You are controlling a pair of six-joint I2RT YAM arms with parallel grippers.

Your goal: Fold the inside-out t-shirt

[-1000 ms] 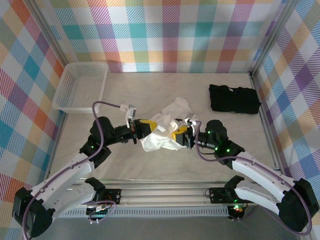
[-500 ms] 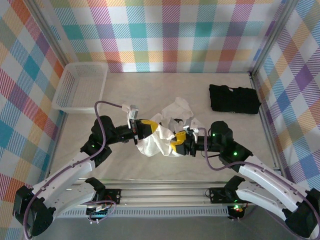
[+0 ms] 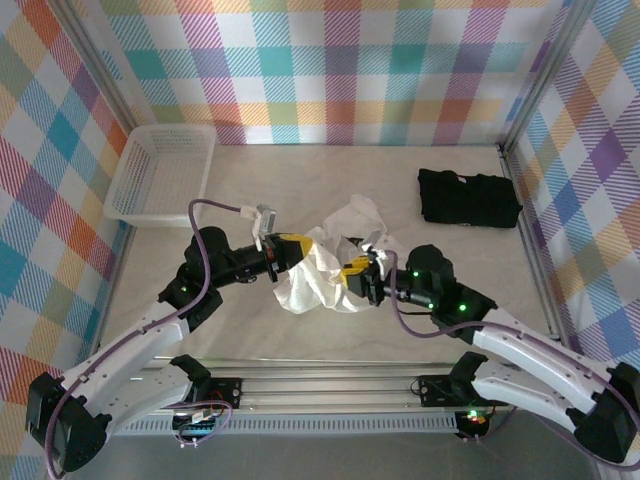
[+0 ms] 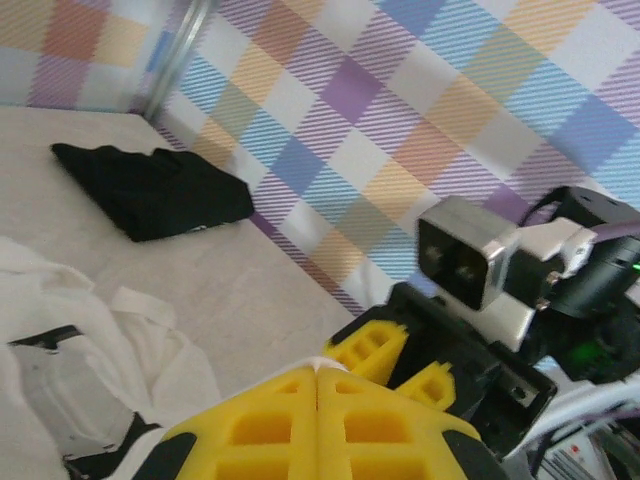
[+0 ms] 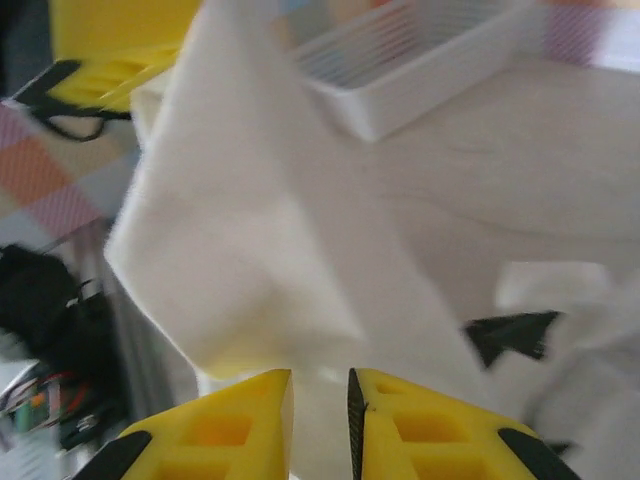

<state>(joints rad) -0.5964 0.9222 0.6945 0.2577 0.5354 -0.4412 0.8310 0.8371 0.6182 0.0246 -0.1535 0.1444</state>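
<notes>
Here, beige table (image 3: 300,185) amid plaid walls (image 3: 340,70)

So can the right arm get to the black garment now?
Probably not yet: the path to the black garment looks open, but the right gripper looks part open at the inside-out t-shirt.

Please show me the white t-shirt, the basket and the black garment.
White t-shirt (image 3: 312,282): top external view, bunched middle.
White basket (image 3: 148,219): top external view, near rim.
Black folded garment (image 3: 468,198): top external view, centre.
</notes>
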